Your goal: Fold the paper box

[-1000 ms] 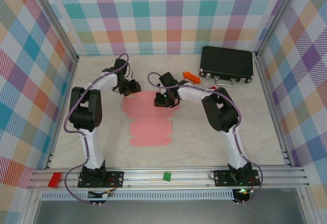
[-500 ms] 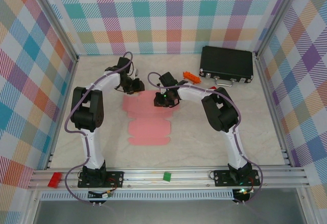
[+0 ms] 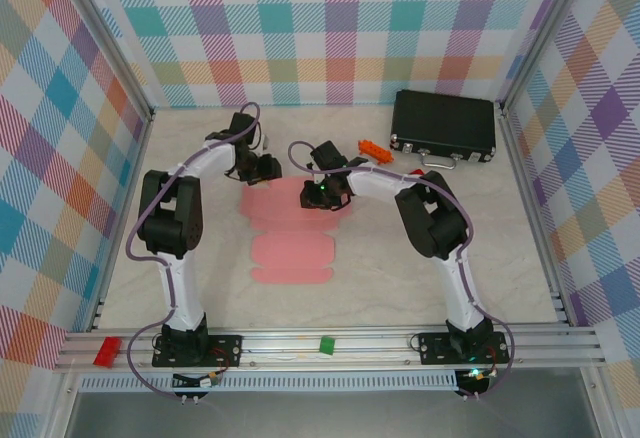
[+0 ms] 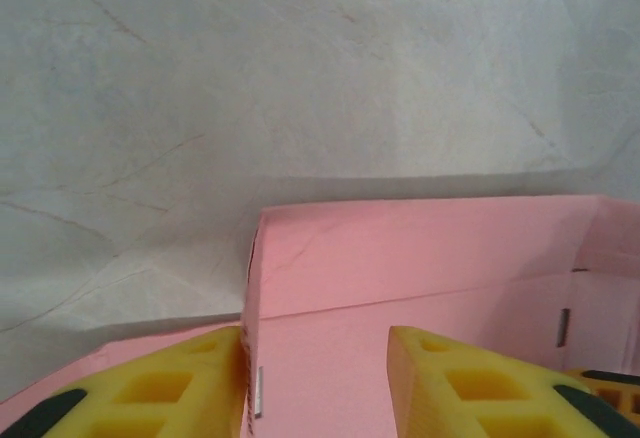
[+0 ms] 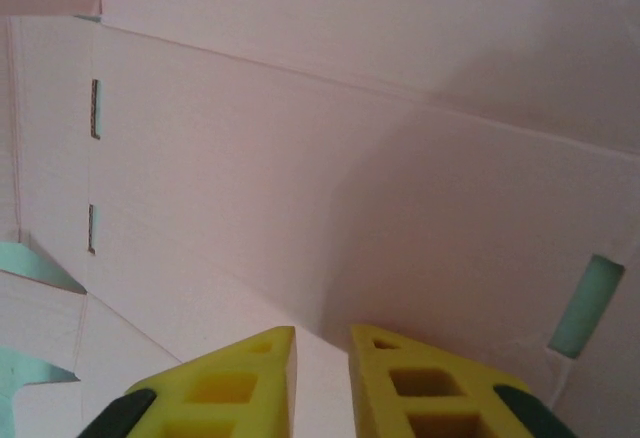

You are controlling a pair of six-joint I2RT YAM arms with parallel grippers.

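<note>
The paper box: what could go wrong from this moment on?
1. The raised flap is only stood up. With the left gripper open, it may spring back flat.
2. The right gripper also works at the far end of the paper box. Its free near end may slide on the table.

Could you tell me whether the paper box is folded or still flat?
Mostly flat: the paper box lies spread out, only its far-end panel folded up.
</note>
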